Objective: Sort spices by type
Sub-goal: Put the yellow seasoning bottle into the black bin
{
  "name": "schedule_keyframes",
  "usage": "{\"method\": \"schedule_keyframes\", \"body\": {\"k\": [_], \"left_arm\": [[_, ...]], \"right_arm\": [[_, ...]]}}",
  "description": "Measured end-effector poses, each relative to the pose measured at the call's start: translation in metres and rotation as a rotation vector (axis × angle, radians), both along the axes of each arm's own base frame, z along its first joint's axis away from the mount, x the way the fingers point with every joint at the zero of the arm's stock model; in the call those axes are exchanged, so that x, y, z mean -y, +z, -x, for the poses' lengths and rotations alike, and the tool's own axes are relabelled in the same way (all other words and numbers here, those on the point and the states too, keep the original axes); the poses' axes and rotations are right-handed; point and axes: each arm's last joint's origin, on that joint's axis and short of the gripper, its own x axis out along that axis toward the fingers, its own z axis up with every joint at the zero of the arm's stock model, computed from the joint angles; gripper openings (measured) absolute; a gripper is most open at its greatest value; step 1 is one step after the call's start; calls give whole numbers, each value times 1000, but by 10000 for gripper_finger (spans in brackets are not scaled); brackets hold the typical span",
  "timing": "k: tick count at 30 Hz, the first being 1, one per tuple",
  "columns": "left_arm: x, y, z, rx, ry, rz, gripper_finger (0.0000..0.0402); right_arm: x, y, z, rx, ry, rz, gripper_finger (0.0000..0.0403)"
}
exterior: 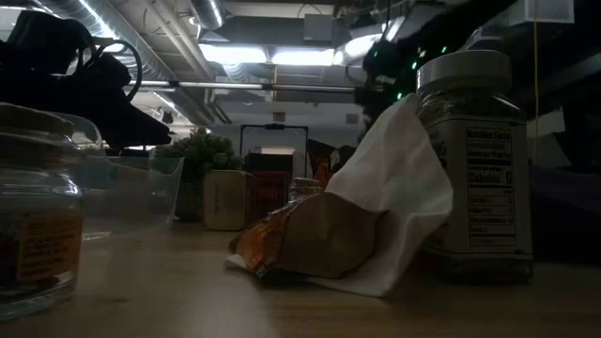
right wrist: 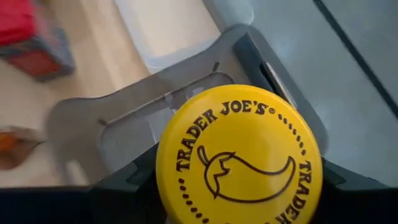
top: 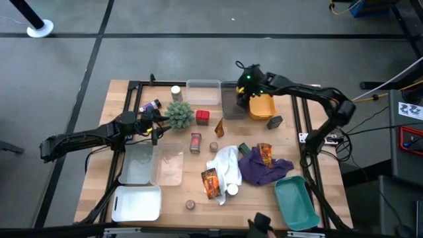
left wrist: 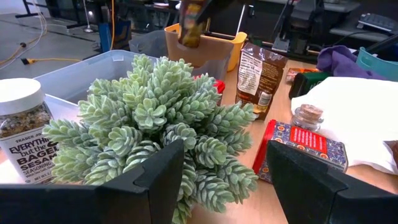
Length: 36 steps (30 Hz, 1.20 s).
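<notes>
While over grey bin (right wrist: 93, 124), right gripper (right wrist: 239, 211) clamps yellow-capped jar (right wrist: 239, 155), left gripper (left wrist: 227, 180) jaws apart.

**Spices spread across the table**

A yellow-capped jar (right wrist: 239, 158) hangs above the grey bin. A red tin (top: 202, 116), brown jar (top: 195, 142), foil packet (top: 211, 182) and round disc (top: 190, 205) lie well apart on wood.

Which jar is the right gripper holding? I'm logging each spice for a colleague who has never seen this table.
Look to the table's far edge, where the grey bin sits beside the yellow bin. The right gripper hangs over them, shut on the yellow-capped jar. Its lid bears a chili pepper drawing ringed by the words Trader Joe's.
</notes>
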Motion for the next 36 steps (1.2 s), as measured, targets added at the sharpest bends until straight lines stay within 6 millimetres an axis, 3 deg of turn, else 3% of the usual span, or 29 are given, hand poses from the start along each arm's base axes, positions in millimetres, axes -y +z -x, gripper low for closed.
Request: {"method": "schedule_keyframes", "body": {"k": [6,10,16,29,36], "left_arm": [[0,0,0,0,0,0,219],[0,0,0,0,0,0,219],[0,0,0,0,0,0,219],[0,0,0,0,0,0,219],[0,0,0,0,0,0,219]], "right_arm": [[20,-36,-13,-12,-17,-16,228],[23,-50,-17,-39,-17,-35,228],[23,-52,-19,-39,-13,-35,237],[24,-54,-16,-104,-70,16,295],[24,-31,-17,-187,-61,-50,300]]}}
